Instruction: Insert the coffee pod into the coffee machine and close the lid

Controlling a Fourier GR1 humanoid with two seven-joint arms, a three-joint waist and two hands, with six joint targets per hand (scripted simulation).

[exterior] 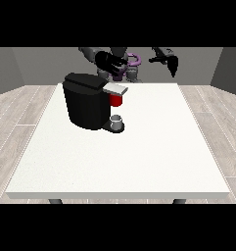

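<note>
Behind the black coffee machine (87, 100), the hand at the view's left (108, 61) hovers above the grey lid (114, 88); whether its fingers are curled I cannot tell. No coffee pod shows separately; something red (116, 100) sits under the lid. The hand at the view's right (169, 62) hangs idle, fingers relaxed. Best press squarely on the lid's free end, above the cup (116, 119).

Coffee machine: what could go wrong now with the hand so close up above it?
The hand at the view's left hovers just behind the top of the coffee machine. If it comes down off-centre, it might nudge the machine and slide it across the table. The grey lid sits over a red part; whether it is fully shut cannot be told, so a push might leave it ajar. The small grey cup below could be knocked over if the machine shifts.
</note>
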